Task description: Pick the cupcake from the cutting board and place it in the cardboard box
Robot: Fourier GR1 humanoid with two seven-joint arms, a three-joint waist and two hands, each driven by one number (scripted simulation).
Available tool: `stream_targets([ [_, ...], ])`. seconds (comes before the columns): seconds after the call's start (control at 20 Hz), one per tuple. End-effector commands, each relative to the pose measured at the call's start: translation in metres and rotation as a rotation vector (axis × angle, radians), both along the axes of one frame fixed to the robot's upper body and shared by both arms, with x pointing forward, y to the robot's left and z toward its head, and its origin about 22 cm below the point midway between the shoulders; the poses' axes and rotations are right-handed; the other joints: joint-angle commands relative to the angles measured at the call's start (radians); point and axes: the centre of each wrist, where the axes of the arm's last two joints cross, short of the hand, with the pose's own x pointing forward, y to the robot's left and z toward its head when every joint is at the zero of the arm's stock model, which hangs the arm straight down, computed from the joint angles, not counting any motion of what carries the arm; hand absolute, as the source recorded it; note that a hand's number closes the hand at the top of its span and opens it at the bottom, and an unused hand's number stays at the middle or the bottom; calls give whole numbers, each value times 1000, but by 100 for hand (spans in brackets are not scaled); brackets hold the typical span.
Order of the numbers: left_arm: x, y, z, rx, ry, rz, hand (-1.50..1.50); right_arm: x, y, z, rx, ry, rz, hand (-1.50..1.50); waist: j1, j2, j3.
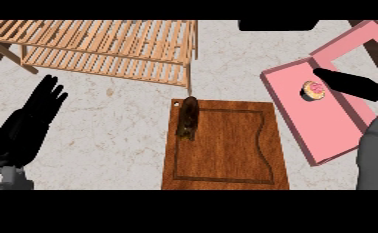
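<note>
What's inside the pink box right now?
The cupcake sits inside the pink box, by the right hand. That hand covers some of the box's floor.

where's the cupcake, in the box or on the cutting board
In the box: the cupcake sits on the pink floor of the cardboard box, clear of the cutting board.

Bright, even diffuse light over counter [111, 127] w/ faint soft shadows by wooden rack [103, 47].
</note>
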Motion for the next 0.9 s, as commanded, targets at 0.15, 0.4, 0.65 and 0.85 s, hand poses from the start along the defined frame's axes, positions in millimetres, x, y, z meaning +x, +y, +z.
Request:
stream_targets([
  [0.15,2,-3,-1,5,-2,-13,0,-55,-59,7,96,-100,-71,-150,-1,1,0],
  [0.4,6,6,4,-6,-1,-1,0,-97,-78,6,106,-100,-8,-150,0,1,0],
  [0.65,18,-19,8,6,-1,-9,0,-125,-103,2,101,-114,12,-150,0,1,0],
  [0.85,13,4,0,2,0,11,0,-139,-122,-5,85,-101,9,-150,2,2,0],
])
